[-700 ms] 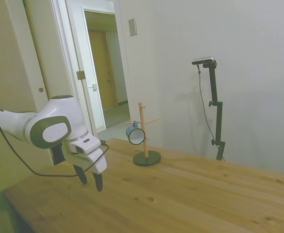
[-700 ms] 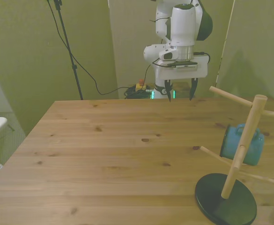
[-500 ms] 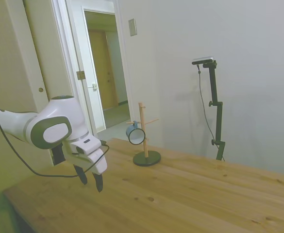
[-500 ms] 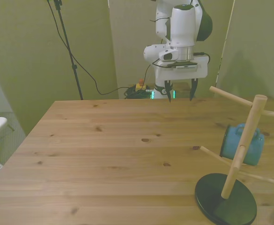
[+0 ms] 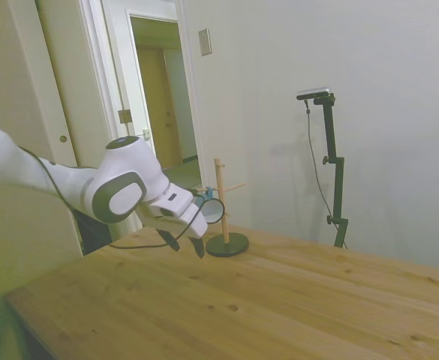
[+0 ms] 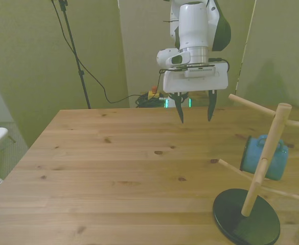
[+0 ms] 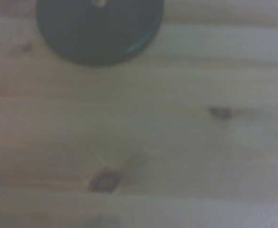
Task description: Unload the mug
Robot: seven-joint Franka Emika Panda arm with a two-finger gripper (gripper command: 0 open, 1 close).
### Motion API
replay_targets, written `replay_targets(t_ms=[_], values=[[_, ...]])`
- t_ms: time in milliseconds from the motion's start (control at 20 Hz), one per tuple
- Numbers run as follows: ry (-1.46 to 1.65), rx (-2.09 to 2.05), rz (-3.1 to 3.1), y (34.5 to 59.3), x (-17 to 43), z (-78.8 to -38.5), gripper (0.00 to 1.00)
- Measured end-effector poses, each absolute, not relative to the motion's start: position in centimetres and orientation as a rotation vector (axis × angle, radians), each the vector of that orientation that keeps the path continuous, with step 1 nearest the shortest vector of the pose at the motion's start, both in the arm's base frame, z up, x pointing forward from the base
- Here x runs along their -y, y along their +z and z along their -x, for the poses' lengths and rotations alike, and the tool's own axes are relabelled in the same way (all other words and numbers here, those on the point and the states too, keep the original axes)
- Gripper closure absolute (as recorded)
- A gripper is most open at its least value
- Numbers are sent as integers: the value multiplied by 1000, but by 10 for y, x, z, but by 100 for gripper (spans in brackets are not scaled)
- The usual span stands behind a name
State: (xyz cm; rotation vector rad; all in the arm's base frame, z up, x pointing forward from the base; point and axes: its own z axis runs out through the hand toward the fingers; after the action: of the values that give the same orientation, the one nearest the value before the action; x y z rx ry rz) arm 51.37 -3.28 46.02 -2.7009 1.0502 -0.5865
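The light blue-teal mug hangs on its side from a peg of the wooden stand, at the front view's right. In the side view the mug shows its white inside, partly behind my arm. My gripper hovers open above the table, well away from the mug toward the far edge, with nothing between its fingers. Seen from the side, the gripper is close to the stand's left. The wrist view is blurred and shows only the stand's dark round base and bare wood.
The wooden table stretches wide toward the front view's left. The stand's dark base sits near the table's front right corner, with pegs sticking out to both sides. A doorway is behind the table in the side view.
My arm has swung forward over the table toward the stand, and the gripper has come slightly higher and nearer the mug. The fingers stay open. The mug has not moved.
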Motion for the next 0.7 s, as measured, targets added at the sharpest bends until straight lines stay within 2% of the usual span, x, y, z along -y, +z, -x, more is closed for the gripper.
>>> replay_targets(t_ms=[100,150,400,700], values=[[-580,-1013,2677,462,36,-540,0],[-561,-1003,2671,460,32,-567,0],[-630,-877,2619,473,23,-584,0],[-739,-727,2535,461,-1,-622,0]])
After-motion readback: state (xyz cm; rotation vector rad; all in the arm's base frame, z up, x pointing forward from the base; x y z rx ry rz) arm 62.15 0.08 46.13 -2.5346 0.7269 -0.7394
